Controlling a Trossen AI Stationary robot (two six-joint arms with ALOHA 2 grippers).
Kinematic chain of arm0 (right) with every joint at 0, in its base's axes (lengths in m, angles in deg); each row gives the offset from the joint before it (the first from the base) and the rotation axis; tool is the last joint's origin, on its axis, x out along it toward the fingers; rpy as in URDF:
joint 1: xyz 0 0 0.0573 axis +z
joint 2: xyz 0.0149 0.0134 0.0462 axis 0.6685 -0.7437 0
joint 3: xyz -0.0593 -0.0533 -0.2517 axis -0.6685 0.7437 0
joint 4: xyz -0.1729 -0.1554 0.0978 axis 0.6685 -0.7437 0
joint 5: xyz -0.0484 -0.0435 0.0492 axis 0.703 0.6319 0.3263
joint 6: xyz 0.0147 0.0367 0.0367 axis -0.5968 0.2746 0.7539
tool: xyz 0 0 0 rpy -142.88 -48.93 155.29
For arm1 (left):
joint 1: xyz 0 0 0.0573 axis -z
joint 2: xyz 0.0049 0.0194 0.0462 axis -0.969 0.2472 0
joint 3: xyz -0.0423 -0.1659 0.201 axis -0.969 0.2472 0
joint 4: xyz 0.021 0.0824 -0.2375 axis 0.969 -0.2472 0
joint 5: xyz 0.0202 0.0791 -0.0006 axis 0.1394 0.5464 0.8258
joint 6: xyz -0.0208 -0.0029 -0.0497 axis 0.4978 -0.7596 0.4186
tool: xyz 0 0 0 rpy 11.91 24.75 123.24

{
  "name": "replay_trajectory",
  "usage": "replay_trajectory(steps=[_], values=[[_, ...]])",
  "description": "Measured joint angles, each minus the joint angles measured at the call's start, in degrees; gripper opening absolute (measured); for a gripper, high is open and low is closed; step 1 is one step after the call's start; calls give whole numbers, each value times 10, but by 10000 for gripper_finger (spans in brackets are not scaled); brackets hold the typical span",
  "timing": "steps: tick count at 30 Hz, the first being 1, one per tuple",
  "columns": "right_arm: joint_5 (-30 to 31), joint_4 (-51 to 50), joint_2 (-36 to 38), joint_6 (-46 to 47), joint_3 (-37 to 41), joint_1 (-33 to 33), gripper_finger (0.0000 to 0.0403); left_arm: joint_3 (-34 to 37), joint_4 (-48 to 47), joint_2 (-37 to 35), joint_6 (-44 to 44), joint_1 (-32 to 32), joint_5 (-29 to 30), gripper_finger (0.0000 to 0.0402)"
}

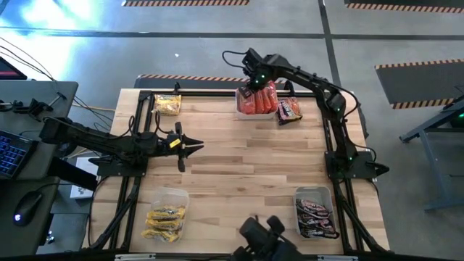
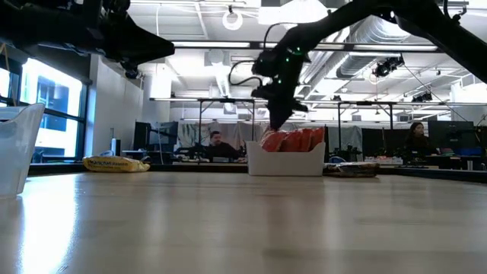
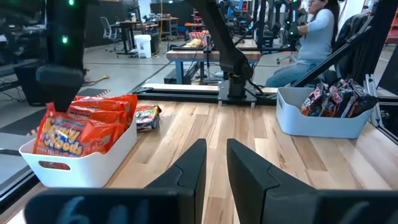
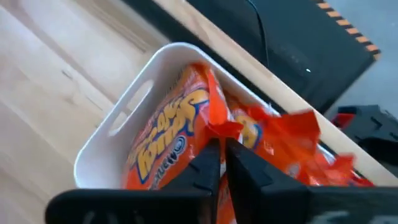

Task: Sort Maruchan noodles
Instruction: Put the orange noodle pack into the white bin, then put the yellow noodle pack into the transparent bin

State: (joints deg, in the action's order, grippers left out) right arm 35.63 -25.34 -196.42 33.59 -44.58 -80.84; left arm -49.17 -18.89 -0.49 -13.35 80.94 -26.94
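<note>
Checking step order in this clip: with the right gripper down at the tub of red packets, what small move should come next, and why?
Probably a short lift straight up. The right gripper looks shut on the edge of a red packet standing in the white tub, so raising it would show whether the packet comes free. A brown packet lies loose beside the tub.

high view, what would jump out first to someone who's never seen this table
Probably the white tub at the table's far edge, packed with red-orange noodle packets, with the right gripper down over it, pinching the edge of one packet. Next, two more tubs at the near edge: yellow packets on the left, dark brown packets on the right. The left gripper waits above mid-table.
</note>
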Motion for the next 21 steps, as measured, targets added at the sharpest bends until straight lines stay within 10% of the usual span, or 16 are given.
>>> replay_trajectory(steps=[9, 21], values=[[-8, 94, 1, 7, 40, -1, 4, 0, -1, 0, 0, 0, 0, 53], [59, 10, 9, -159, -113, 39, 0, 0, -16, 0, 0, 0, 3, 53]])
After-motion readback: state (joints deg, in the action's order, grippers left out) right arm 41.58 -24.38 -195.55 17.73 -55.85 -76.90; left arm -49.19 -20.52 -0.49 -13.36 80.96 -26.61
